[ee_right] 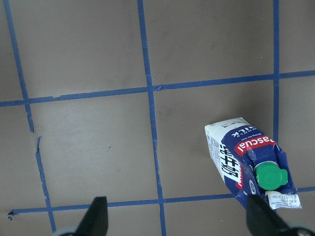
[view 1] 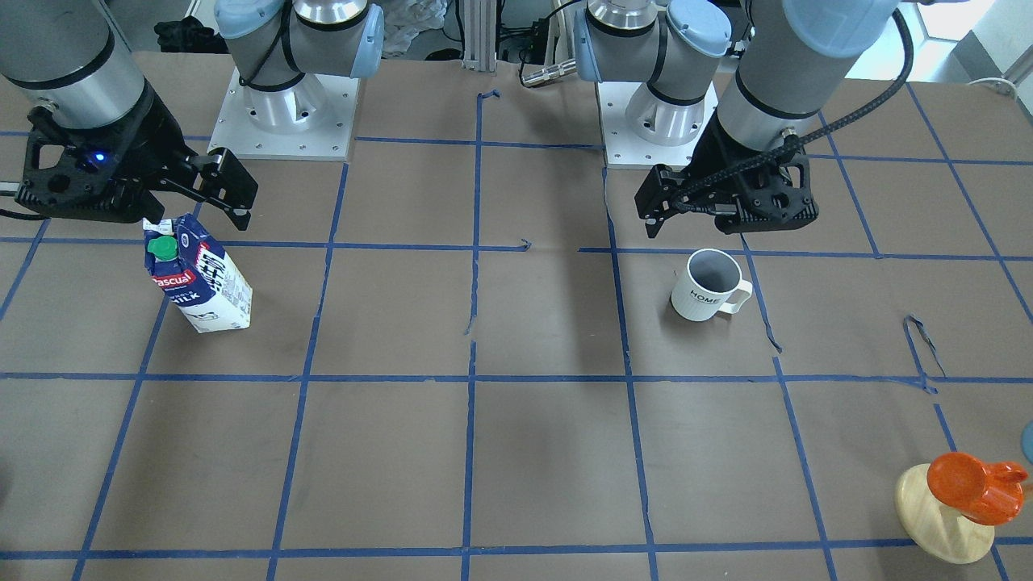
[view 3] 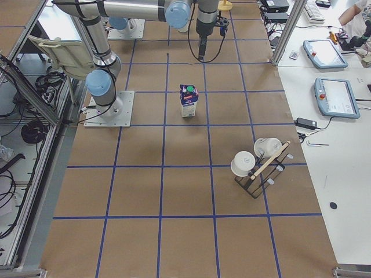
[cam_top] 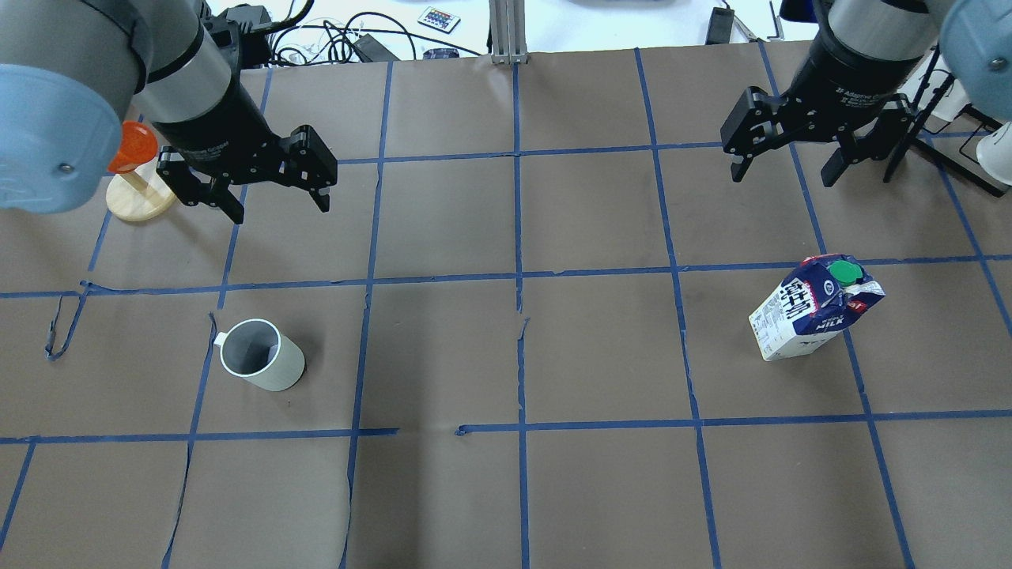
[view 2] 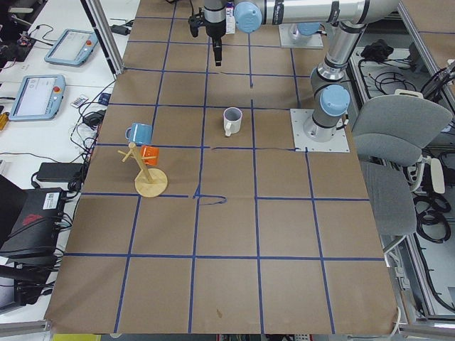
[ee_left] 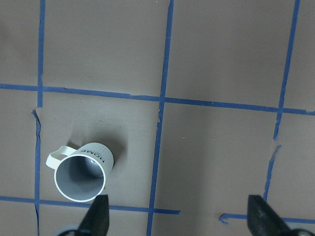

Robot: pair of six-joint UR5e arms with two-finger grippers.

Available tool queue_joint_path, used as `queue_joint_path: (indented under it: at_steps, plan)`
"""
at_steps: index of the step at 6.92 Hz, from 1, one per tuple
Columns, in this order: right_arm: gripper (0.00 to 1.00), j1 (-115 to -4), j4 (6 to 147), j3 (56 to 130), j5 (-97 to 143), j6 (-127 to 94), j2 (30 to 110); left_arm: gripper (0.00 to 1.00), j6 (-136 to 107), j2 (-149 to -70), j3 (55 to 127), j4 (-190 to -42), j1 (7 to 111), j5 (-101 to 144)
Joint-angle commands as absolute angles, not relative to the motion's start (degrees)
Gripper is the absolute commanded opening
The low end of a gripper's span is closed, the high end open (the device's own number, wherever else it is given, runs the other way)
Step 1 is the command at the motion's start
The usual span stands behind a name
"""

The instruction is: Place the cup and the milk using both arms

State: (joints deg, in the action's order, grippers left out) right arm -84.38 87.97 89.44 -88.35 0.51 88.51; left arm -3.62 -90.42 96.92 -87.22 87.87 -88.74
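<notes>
The white cup (view 1: 704,292) stands upright on the brown table (view 1: 516,452), handle to its side; it also shows in the overhead view (cam_top: 265,361) and the left wrist view (ee_left: 81,173). My left gripper (cam_top: 281,207) hangs open and empty above the table, beyond the cup and apart from it. The blue and white milk carton (view 1: 202,280) with a green cap stands upright, also in the overhead view (cam_top: 806,316) and the right wrist view (ee_right: 246,158). My right gripper (cam_top: 783,172) hangs open and empty above and beyond the milk.
An orange cup on a wooden disc stand (view 1: 964,492) sits at the table's left end, near my left arm (cam_top: 130,186). A black rack with white cups (view 3: 261,163) stands at the right end. The two arm bases (view 1: 282,121) are at the back edge.
</notes>
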Motion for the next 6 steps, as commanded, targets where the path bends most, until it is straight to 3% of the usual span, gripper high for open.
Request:
queue_joint_path:
  at_steps: [1,4,6]
  plan:
    - [1.00,-84.4,88.1,89.5,-88.8,0.4,88.5,1.00,1.3,-91.8,103.8,-84.0,84.4,-88.9]
    - [1.00,-84.4,88.6,89.4,-88.9,0.4,88.5,1.00,7.2,-93.0,116.0,-71.6,78.9,-91.1]
    - [1.00,-84.4,88.7,89.3,-88.6,-0.3,88.6,0.91,11.0,-93.3,119.0,-70.4,78.5,-93.7]
